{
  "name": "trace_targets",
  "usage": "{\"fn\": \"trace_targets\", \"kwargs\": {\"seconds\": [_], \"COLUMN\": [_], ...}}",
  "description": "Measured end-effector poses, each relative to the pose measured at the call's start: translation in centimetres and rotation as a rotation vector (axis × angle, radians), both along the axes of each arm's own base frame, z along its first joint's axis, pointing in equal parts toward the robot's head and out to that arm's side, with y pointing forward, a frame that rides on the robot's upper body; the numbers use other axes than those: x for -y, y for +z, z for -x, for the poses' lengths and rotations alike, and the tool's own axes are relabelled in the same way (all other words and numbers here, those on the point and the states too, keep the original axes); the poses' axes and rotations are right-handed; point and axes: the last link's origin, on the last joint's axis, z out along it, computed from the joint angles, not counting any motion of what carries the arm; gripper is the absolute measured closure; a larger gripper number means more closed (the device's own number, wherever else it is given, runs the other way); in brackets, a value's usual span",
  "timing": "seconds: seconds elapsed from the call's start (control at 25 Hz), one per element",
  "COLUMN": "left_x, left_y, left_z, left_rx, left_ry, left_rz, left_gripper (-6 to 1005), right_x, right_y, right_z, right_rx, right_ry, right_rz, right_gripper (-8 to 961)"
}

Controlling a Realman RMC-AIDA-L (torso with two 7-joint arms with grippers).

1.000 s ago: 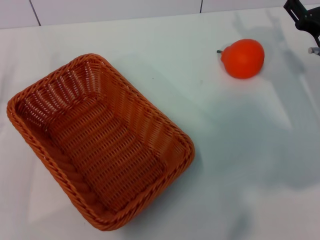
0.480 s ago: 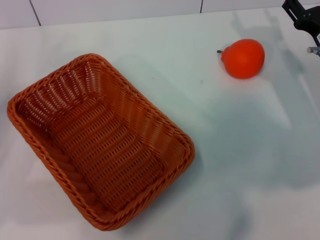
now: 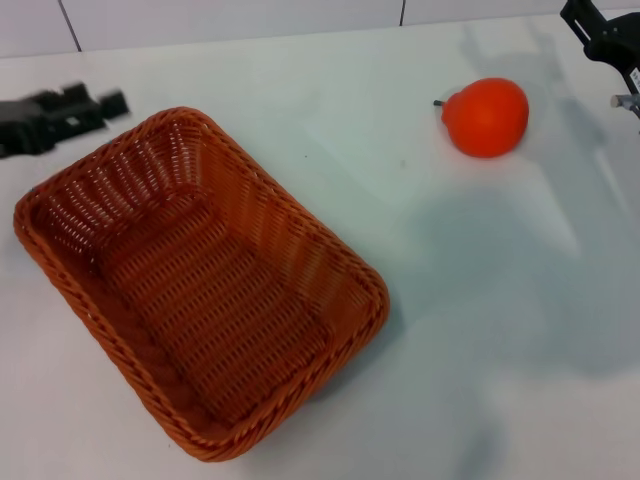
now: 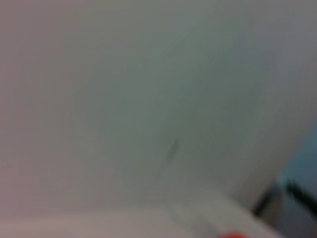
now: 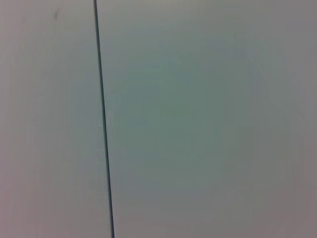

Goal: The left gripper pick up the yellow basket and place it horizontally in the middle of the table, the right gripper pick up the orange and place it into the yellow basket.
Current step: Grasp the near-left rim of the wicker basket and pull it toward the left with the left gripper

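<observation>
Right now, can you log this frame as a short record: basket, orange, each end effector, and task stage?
basket: on the table, robot's left side, lying diagonally, nothing inside
orange: on the table, far right, apart from the basket
left end effector: beside the basket's far-left corner, not gripping it
right end effector: far right edge, beyond the orange, only partly visible
stage: nothing picked up yet

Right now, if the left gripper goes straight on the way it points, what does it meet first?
Probably the basket: the left gripper points toward its far left corner rim. Its height over the table is unclear, so it might pass above.
</observation>
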Motion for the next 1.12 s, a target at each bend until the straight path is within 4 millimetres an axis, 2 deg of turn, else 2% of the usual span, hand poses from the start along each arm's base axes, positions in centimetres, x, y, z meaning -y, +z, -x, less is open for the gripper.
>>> {"fn": "trace_targets", "kwargs": {"seconds": [0.16,0.48,1.12], "left_x": [-0.9,-2.5,-4.4], "left_y": [0.0,1.2,-0.1], "left_z": [-1.1,-2.6,-3.7], "left_rx": [-0.143,-0.365,-0.690], "left_ry": [-0.035,-0.071,-0.097], "left_rz": [0.093,0.087,0.115], "left_gripper": [124,123,123], "right_x": [0.0,0.0,0.1], "right_y": [-0.3,-0.6,-0.9], "right_z": [0.0,-0.1,0.0], "right_rx": [0.004,0.010,0.013], "right_ry": [-0.002,-0.011,-0.007], "right_rz": [0.013,0.030,0.043], "right_gripper": [14,13,18]}}
